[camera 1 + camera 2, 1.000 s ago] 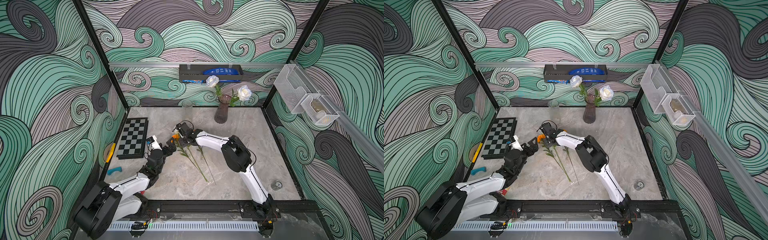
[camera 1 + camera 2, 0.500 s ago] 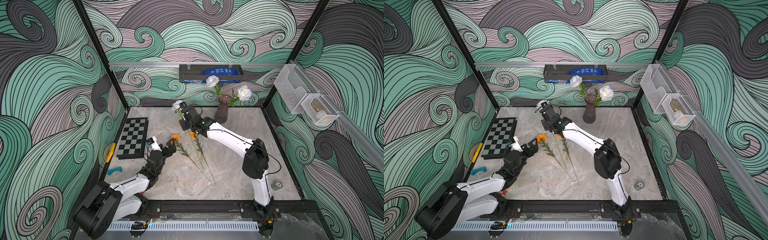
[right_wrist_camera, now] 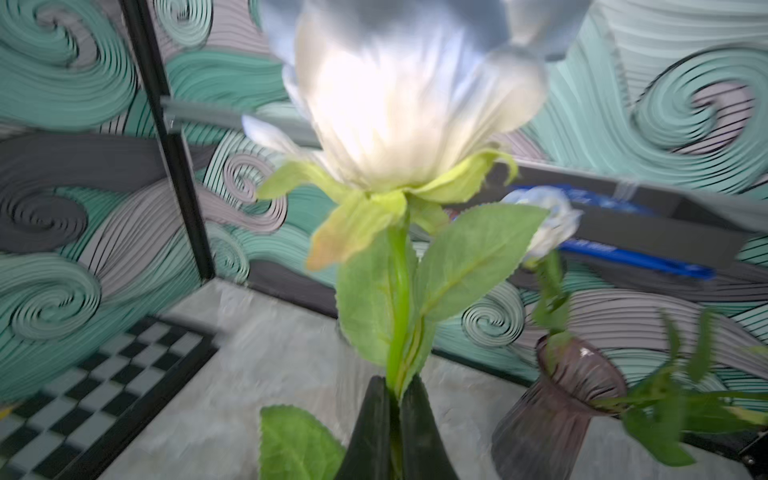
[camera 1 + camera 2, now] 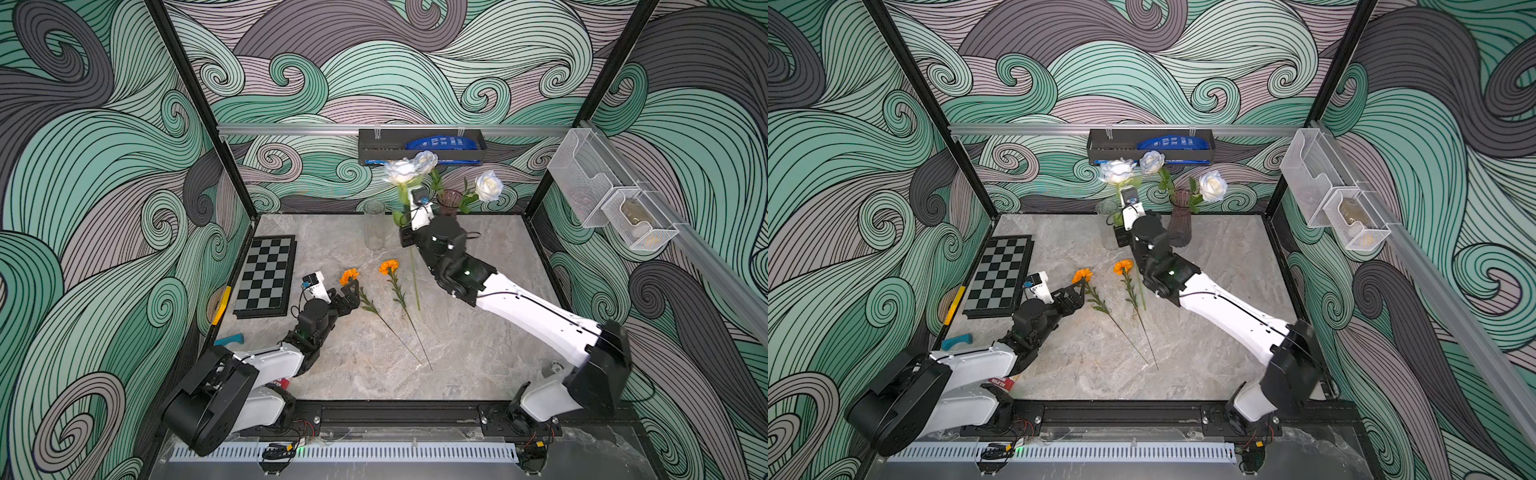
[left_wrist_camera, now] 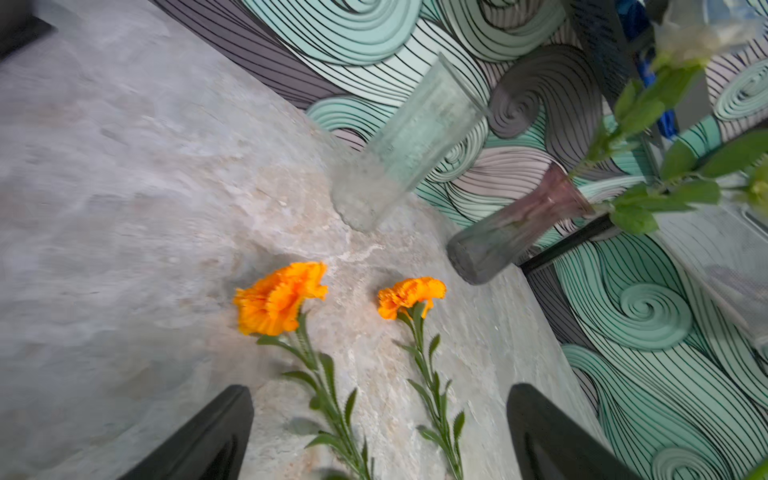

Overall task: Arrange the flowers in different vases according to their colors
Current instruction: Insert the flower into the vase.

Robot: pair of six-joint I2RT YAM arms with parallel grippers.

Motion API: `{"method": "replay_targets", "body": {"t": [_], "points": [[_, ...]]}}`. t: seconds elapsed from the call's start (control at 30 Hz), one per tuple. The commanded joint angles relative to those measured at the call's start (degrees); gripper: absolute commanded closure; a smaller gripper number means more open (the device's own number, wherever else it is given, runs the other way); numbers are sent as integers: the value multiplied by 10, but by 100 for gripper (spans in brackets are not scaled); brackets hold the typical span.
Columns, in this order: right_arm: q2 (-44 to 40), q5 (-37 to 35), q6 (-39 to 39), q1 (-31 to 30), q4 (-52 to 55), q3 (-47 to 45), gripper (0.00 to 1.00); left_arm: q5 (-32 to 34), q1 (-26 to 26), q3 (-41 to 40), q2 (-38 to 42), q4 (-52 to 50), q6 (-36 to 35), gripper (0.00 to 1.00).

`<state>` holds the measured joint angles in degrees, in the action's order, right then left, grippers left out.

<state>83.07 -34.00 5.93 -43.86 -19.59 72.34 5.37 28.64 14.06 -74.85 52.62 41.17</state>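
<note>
The right hand [image 3: 395, 399] is pinching the smooth green stem of a white rose [image 3: 407, 104] between pressed-together black fingers, holding it upright just beside the ribbed, smoky purple vase [image 3: 552, 415], which is carrying two more white roses [image 4: 1212, 186]. The clear glass cylinder [image 4: 1105, 224] is standing near that vase, partly hidden by the hand in a top view. Well in front of the vase, two ruffled orange flowers [image 5: 278, 297] are lying on the marbled table [image 4: 478, 345], and the left hand [image 5: 382, 411] is hovering open just beside the nearer one's head.

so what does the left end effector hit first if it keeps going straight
Probably the nearer orange flower: its leafy stem lies right ahead of the open left end effector, though depth is unclear.
</note>
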Motion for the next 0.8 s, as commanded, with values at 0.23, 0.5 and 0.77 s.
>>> {"method": "replay_targets", "body": {"t": [0.23,0.5,0.77], "points": [[-7,-63,144,97,-426,-72,100,-297,47,100,-134,104,-54,1],[97,-8,223,141,-491,50,100,-226,106,123,-144,63,-100,1],[192,57,204,194,-463,178,100,-179,112,120,-123,44,-125,2]]}}
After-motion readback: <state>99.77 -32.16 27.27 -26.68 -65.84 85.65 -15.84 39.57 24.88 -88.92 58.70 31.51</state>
